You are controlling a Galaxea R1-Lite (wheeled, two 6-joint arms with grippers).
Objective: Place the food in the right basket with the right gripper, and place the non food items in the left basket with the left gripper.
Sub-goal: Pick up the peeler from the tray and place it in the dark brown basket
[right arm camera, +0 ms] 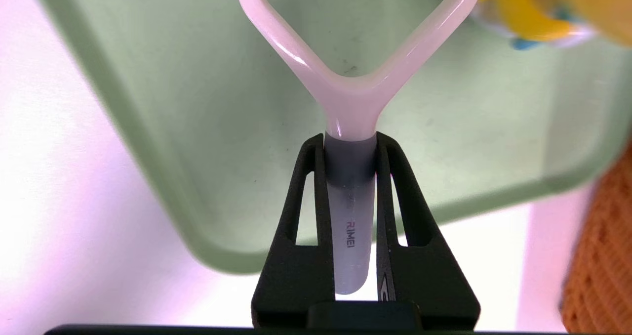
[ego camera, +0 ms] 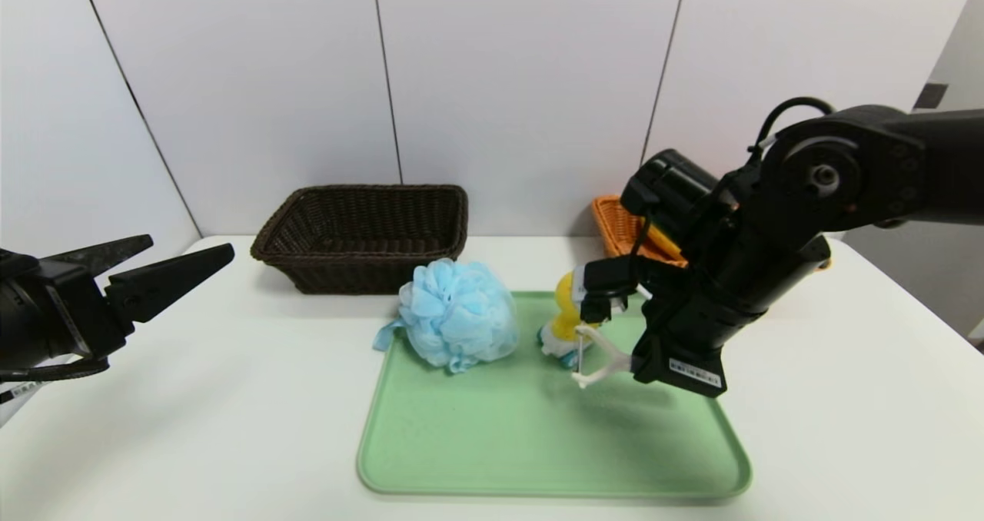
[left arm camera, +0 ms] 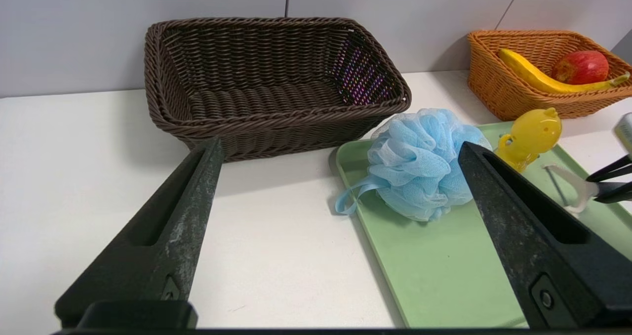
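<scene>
Right end effector [ego camera: 615, 367] hangs steeply nose-down off its bent black arm, fingers [right arm camera: 308, 196] pinched tight. Left end effector [ego camera: 165, 263] sits way off to the left, pointing level and forward, jaws spread wide.

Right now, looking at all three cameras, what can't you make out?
- Orange basket: in the head view the right arm hides most of it and its contents.
- Duck toy: head view, partly behind the right gripper; right wrist view, blurred and cut off.
- Peeler: blade cut off in the right wrist view.
- Dark brown basket: absent from the right wrist view.
</scene>
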